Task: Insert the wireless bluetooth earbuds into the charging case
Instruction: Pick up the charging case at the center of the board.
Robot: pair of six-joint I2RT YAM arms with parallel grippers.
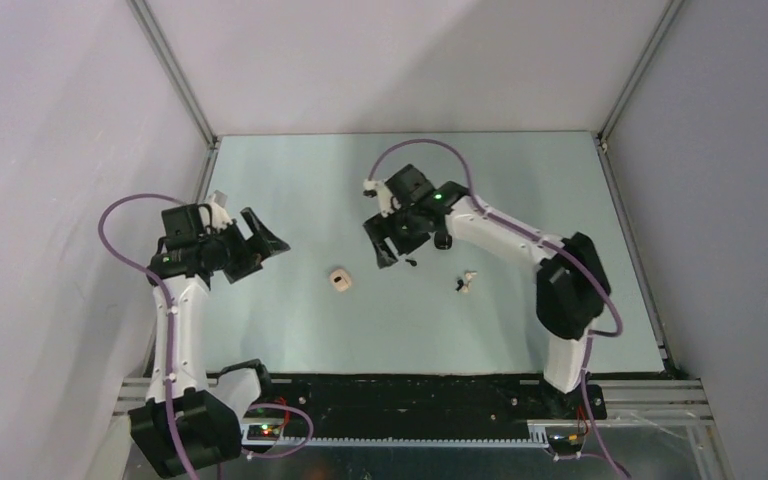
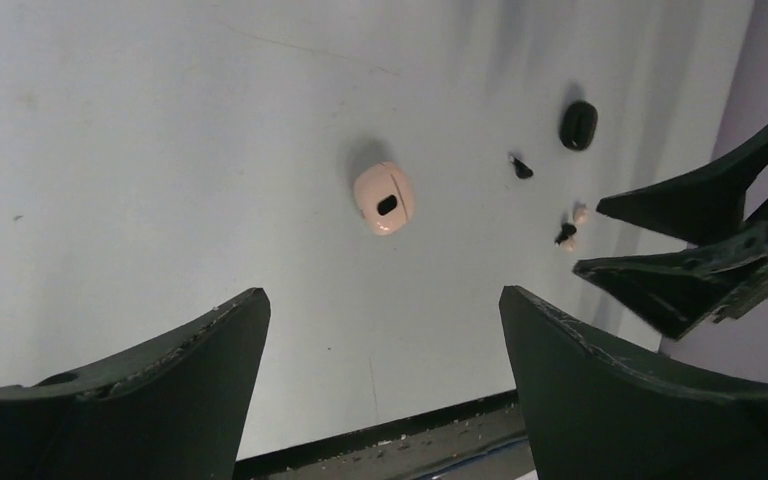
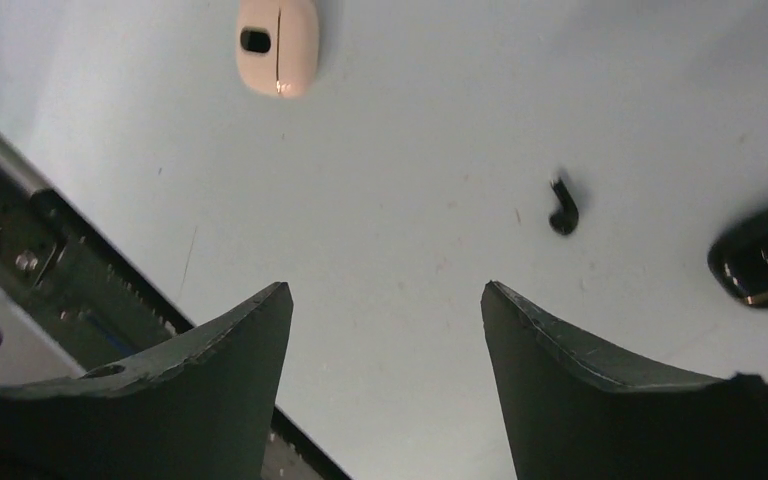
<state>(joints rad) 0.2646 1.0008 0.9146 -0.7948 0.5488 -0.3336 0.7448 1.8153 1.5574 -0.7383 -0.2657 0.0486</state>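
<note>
1. The right claw (image 3: 385, 288) hangs over the surface (image 1: 520, 180) with its fingers fairly wide apart and nothing between them.
2. In the right wrist view, the first bud (image 3: 563, 215) lies bare on the surface at about 1 o'clock from the gap between the fingers. It sits past the right-hand fingertip and clear of it.
3. The black case (image 3: 765, 265) rests at about 3 o'clock from that bud, near it but not touching. The picture's edge partly cuts it off. Its face is glossy with a bright rim line, and I cannot tell whether it is open.
4. The pink case (image 3: 278, 45) lies at about 11 o'clock from the right claw's gap, well apart. It has a seam down the middle and a dark oval mark. The mark is too small to tell whether it carries writing.
5. The left claw (image 2: 380, 295) is spread very wide and holds nothing. In its own view the pink case sits at 12 o'clock from the gap, well apart.
6. From the left claw, the second bud (image 2: 566, 235) lies at about 2 o'clock, just beside some pale bits (image 2: 580, 212). The first bud is a little nearer, and the black case is farther off than that bud.
7. From above, the second bud is at about 4 o'clock from the right claw, farther off than the first bud.
8. Both buds are on the surface, outside either case.
</note>
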